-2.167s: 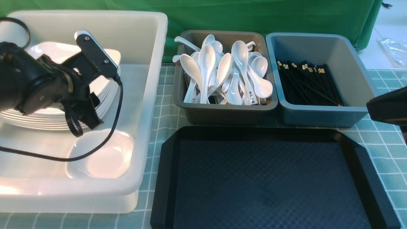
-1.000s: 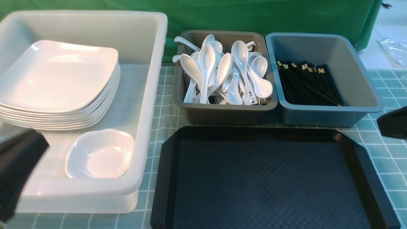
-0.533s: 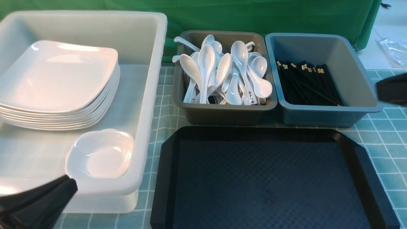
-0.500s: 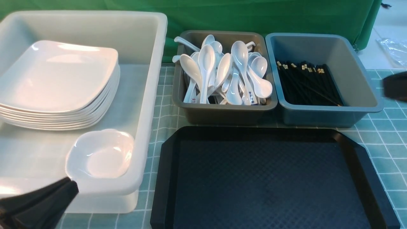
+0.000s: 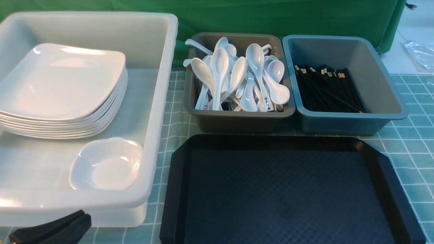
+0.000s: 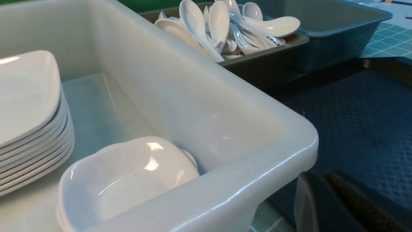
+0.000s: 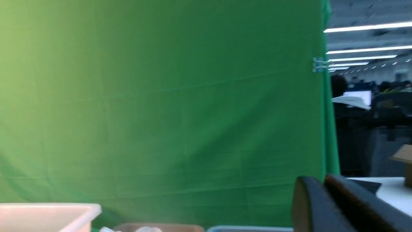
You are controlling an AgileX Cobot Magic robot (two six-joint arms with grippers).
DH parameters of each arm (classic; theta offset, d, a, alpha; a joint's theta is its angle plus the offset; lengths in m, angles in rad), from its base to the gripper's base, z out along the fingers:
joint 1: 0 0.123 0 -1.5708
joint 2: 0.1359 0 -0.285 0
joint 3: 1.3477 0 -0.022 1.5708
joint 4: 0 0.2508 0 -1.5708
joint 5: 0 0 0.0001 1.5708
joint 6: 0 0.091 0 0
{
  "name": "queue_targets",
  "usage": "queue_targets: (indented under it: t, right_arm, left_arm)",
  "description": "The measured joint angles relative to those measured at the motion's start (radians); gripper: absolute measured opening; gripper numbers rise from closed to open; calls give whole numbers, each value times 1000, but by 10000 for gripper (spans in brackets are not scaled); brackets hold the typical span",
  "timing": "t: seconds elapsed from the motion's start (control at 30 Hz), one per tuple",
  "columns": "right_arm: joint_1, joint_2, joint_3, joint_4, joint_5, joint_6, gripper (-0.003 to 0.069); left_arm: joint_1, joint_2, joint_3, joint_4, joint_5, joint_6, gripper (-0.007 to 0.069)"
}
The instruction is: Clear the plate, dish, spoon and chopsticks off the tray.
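The black tray lies bare at front centre, nothing on its textured floor. The plate tops a stack in the white tub; the stack's edge shows in the left wrist view. Beside the stack sits the small dish in the tub's near corner. White spoons fill the grey bin and black chopsticks lie in the blue bin. My left gripper is shut and empty, low before the tub's front corner. My right gripper is outside the front view, jaws together, facing the green backdrop.
The white tub stands left of the tray, its rim close to my left fingers. The grey bin and blue bin stand just behind the tray. A green curtain closes the back.
My left gripper has moved toward the front left edge of the view. My right arm has drawn off the right edge and no longer shows in the front view.
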Motion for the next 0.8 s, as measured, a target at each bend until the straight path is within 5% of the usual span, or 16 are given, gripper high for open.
queue_targets:
  t: [0.3,0.53,0.8]
  right_arm:
    - [-38,-17,121,0,32,-1,102]
    - [-74,-26,144,-3,419,-122,21]
    - [-91,-156,332,-4,416,-145,21]
  left_arm:
    - [0,0,0,1,3,0,11]
    - [0,0,0,1,4,0,13]
    - [0,0,0,2,7,0,13]
